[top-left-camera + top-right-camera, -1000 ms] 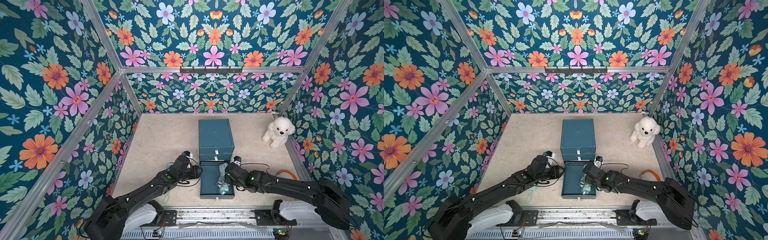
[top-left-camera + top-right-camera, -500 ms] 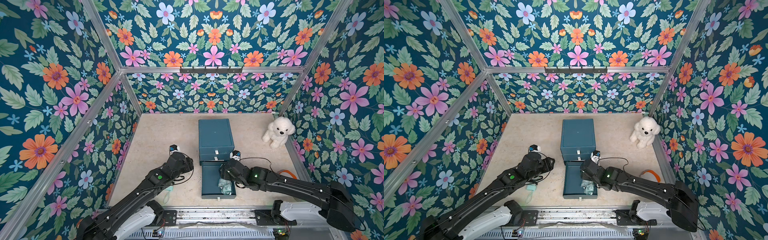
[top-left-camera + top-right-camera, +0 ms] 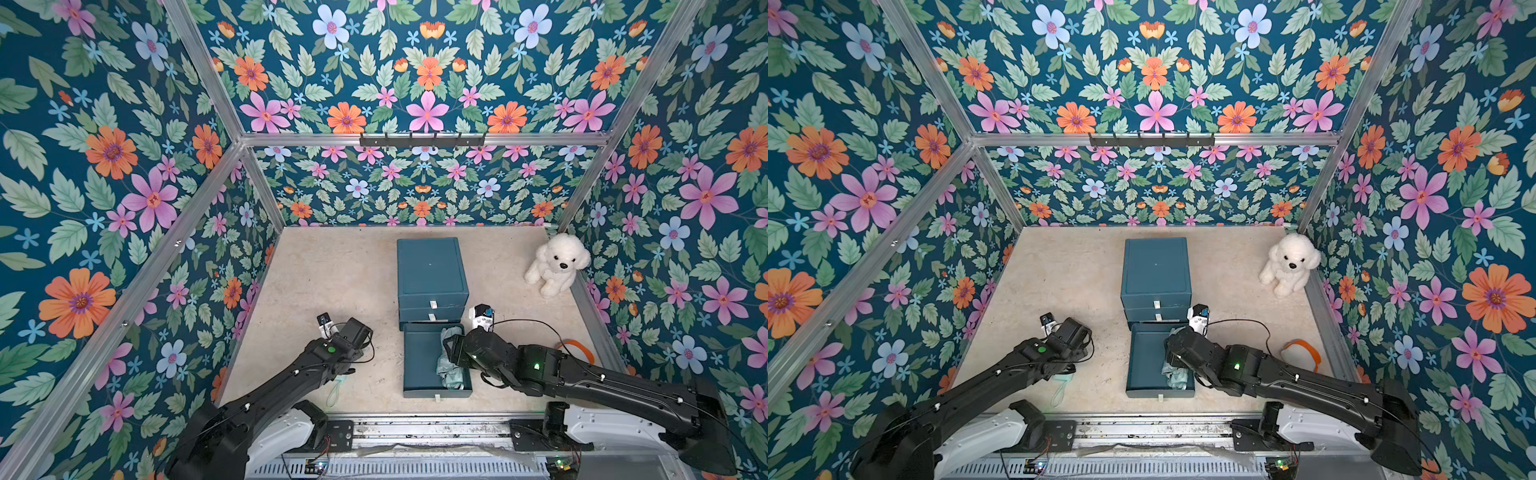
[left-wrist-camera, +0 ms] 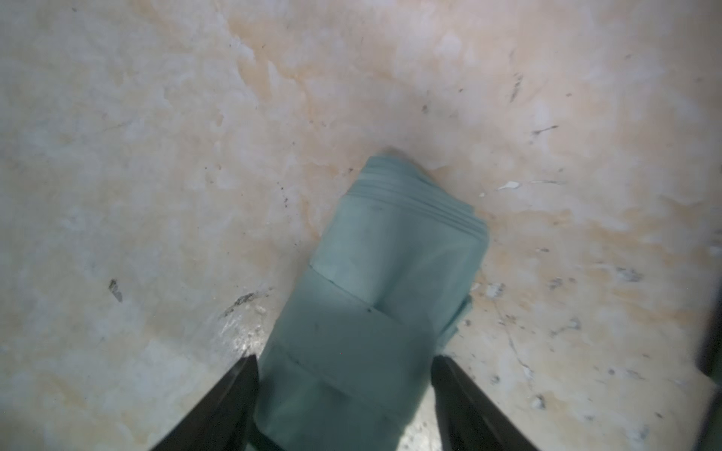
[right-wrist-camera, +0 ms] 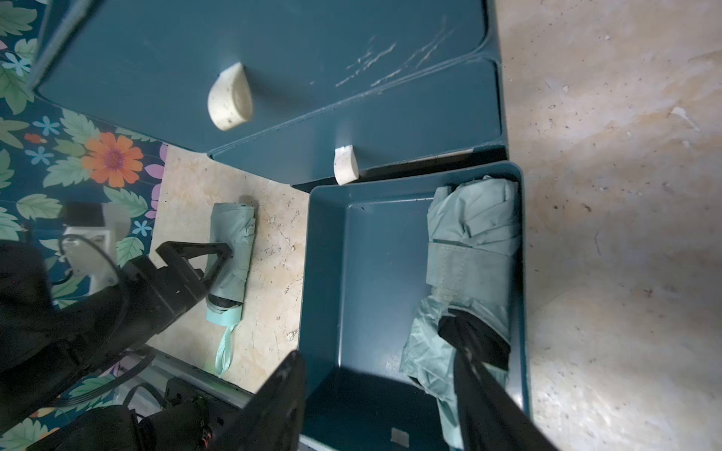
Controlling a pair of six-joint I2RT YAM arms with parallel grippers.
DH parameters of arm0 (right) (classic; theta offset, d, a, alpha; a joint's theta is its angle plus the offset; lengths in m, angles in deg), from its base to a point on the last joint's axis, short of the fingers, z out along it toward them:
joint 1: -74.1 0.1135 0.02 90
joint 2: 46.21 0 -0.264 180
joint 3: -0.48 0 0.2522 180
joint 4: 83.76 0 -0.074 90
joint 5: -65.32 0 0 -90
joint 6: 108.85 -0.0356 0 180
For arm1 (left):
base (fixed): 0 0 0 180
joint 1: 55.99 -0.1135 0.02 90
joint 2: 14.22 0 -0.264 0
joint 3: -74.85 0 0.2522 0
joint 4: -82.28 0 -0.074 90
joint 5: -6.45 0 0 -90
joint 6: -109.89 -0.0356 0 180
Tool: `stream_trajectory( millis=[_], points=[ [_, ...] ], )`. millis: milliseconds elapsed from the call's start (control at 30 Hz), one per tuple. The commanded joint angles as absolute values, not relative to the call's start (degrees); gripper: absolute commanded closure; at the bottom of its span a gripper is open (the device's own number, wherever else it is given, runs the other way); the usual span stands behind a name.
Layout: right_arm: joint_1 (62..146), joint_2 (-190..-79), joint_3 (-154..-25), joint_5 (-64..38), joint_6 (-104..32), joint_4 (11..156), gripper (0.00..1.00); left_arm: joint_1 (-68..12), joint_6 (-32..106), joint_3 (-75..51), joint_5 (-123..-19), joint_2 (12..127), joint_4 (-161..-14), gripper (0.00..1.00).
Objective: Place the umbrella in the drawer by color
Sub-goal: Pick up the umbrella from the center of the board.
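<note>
A folded mint-green umbrella point(image 5: 472, 242) lies along one side of the pulled-out bottom drawer point(image 3: 419, 361) of the teal cabinet point(image 3: 430, 270). It shows in both top views point(image 3: 1177, 376). My right gripper point(image 5: 375, 343) hangs open over this drawer, one finger resting above the umbrella's dark end, gripping nothing. A second mint umbrella point(image 4: 390, 273) lies on the floor left of the drawer. Only its strap point(image 3: 334, 390) shows from above. My left gripper point(image 4: 345, 390) is open, one finger on each side of that umbrella near its handle end.
The cabinet's two upper drawers are shut, each with a white handle point(image 5: 230, 101). A white plush dog point(image 3: 555, 264) sits at the back right corner. A white object with an orange band point(image 3: 1302, 353) lies near the right wall. Flowered walls enclose the floor.
My right gripper opened and let go of the umbrella now lying in the drawer. My left arm swung left from the drawer's side to the umbrella on the floor, and its jaws widened.
</note>
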State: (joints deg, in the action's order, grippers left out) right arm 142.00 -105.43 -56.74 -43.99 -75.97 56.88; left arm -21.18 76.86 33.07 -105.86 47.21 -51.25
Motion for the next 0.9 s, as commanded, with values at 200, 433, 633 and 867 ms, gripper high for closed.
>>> stream_trajectory(
  millis=[200,433,633,867],
  points=[
    [142.3,-101.8,-54.6,-45.2,-78.0,57.1,0.40,-31.1,73.3,36.6,-94.9,52.1,-61.4,0.88],
    [142.3,-100.6,-55.0,-46.5,-78.8,57.1,0.41,-30.9,69.7,28.7,-96.6,45.8,-53.1,1.00],
    [141.6,-100.0,-56.3,-49.8,-79.9,54.3,0.41,-24.9,68.6,14.7,-90.8,32.0,-50.0,1.00],
    [140.7,-99.8,-56.2,-50.1,-80.1,54.9,0.41,-14.2,72.4,22.5,-82.4,23.0,-72.6,1.00]
  ],
)
